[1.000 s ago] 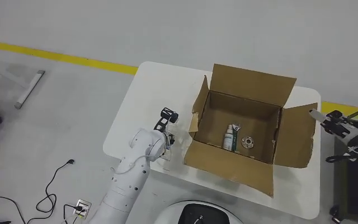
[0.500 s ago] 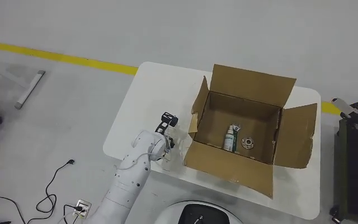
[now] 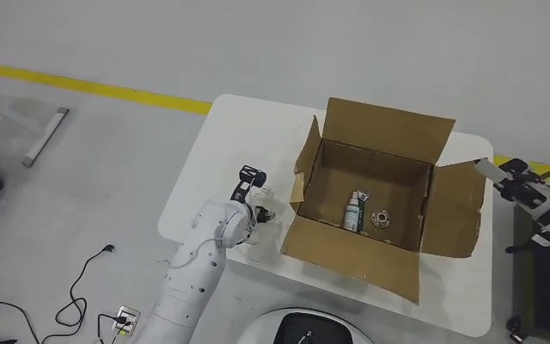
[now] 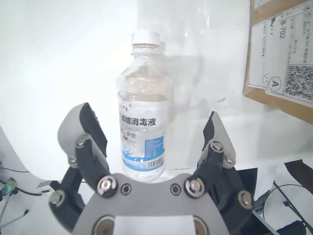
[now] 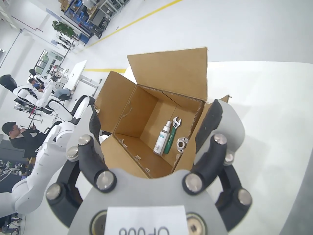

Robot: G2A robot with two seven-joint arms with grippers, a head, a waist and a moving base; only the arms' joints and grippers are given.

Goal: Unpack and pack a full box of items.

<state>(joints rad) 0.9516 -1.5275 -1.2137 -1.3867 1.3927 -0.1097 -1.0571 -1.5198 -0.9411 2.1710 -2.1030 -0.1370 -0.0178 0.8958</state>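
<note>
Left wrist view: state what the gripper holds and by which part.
Nothing is held. The left gripper is open, its fingers flanking the lower body of the clear bottle without touching it. The right gripper is open and empty too.

The bottle [image 4: 143, 103] bears a label [image 4: 140, 133] with characters and a barcode [image 4: 154, 164]; the box [image 4: 264, 15] carries what seem shipping stickers [image 4: 288, 57].

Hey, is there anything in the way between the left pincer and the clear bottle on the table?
Nothing visible. The left pincer is open with the clear bottle between its fingers, a gap showing on each side. The cardboard box sits off to one side, clear of the path.
</note>
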